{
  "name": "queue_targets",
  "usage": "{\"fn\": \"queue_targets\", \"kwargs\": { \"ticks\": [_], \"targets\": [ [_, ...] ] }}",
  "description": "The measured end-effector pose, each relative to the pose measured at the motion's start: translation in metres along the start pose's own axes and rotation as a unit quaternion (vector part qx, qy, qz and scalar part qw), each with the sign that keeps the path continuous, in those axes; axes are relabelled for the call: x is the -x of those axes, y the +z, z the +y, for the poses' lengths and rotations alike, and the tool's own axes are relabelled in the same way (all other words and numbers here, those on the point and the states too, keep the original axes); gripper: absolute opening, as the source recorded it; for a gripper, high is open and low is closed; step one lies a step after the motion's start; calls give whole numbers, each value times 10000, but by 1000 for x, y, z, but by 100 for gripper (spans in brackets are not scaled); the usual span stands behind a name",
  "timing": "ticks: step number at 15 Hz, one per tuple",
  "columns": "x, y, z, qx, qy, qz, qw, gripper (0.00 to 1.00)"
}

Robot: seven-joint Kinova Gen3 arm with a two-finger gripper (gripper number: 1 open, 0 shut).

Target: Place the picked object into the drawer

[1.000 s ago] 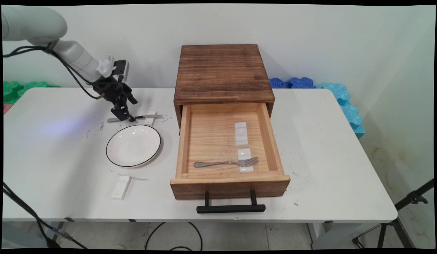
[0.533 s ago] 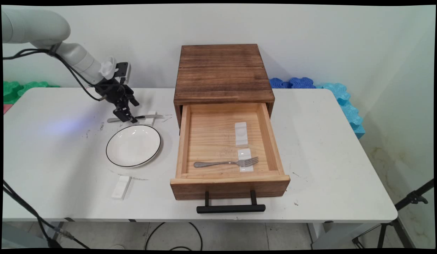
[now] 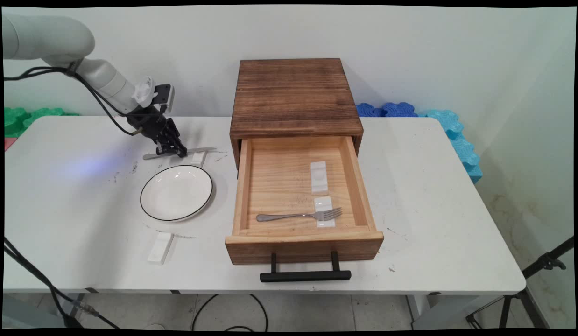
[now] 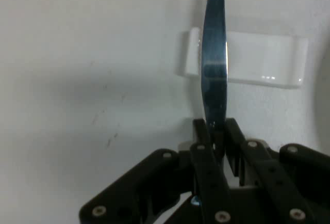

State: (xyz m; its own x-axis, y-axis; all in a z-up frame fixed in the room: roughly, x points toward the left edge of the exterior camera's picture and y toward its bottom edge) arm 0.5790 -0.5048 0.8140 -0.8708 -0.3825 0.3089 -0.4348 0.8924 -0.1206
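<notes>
The wooden drawer box point(image 3: 296, 95) stands at the table's point(image 3: 433, 210) far middle, its drawer point(image 3: 300, 224) pulled open toward the camera with a fork point(image 3: 298, 216) and two white rests inside. Left of the box lies a white plate point(image 3: 176, 192). Just beyond the plate, the gripper point(image 3: 170, 150) is closed edge-on around a knife point(image 3: 202, 150), whose blade crosses a white rest point(image 4: 268, 61). The grip looks narrow, probably near the knife's middle, so a level, slow lift suits it, keeping the blade from pivoting between the pads.
</notes>
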Motion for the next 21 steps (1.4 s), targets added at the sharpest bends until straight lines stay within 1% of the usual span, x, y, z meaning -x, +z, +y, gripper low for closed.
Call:
{"fn": "queue_targets", "kwargs": {
  "ticks": [6,10,21],
  "targets": [
    [1,1,5,30,12,-11,10000,0],
    [0,-4,5,7,19,-19,10000,0],
    [-3,-42,8,-88,168,-50,9998,0]
  ]
}}
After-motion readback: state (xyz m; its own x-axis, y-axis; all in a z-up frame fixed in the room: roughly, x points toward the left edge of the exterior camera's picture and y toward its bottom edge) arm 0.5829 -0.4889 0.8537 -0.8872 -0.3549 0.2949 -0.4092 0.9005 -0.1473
